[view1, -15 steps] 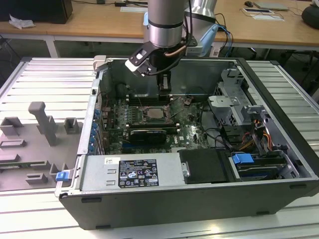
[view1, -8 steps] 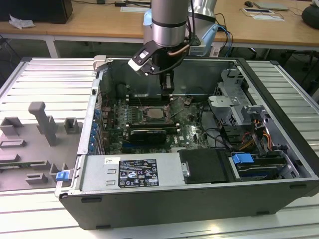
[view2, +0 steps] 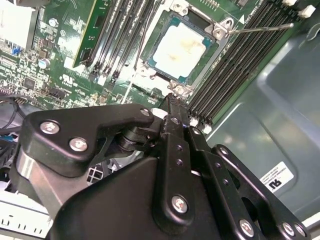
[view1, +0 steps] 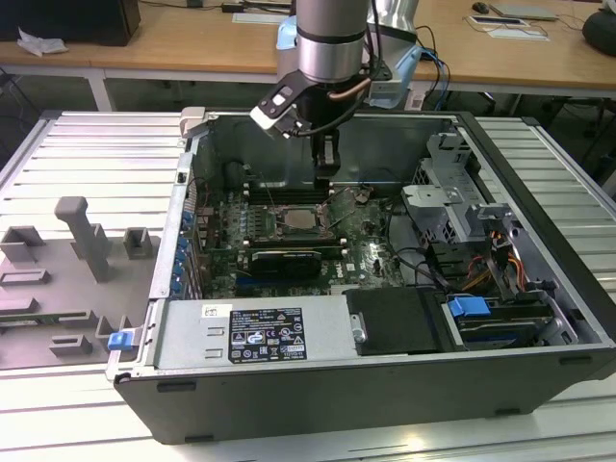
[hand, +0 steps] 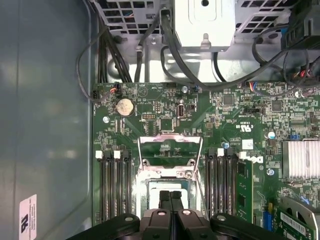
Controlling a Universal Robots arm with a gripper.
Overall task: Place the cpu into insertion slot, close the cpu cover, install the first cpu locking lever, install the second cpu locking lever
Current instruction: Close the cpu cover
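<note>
One step of four appears done: square silvery-beige cpu (view2: 177,47) seated; thin silvery cpu cover (hand: 170,142) open. Black gripper (view1: 326,178), jaws together, empty, twelve o'clock of cpu, exterior view.

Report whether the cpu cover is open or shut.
Open: the cpu cover stands swung back, its frame clear of the bare cpu.

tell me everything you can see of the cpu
The cpu is a small flat square chip with a pale silvery-beige metal top, faintly stained yellowish in the middle. It lies flat in its socket on the green motherboard, between banks of black memory slots. The cover is swung open, so the chip's top is bare. The shut gripper hangs over one edge of it; whether they touch cannot be judged.
</note>
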